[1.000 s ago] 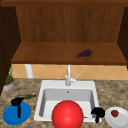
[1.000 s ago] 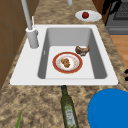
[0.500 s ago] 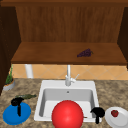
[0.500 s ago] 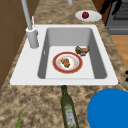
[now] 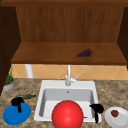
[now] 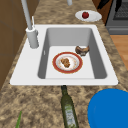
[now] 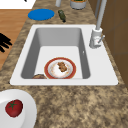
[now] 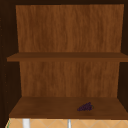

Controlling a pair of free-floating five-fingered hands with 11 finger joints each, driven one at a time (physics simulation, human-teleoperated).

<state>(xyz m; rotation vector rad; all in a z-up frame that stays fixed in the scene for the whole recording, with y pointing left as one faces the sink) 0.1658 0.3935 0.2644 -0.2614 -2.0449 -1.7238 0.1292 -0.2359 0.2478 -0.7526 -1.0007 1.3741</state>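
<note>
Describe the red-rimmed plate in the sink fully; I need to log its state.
The round red-rimmed plate has a pale centre and a glossy, ceramic look. It lies flat on the white sink basin's floor, about midway between front and back. A brown lump of food sits on its middle. A small brown item lies just beside its rim.

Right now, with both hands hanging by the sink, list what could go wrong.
1. The right hand hangs at the sink's front right corner, close to the white plate; a sideways drift might knock the tomato off.
2. The left hand hangs over the blue plate, near the bottle lying on its side, which could roll if nudged.
</note>
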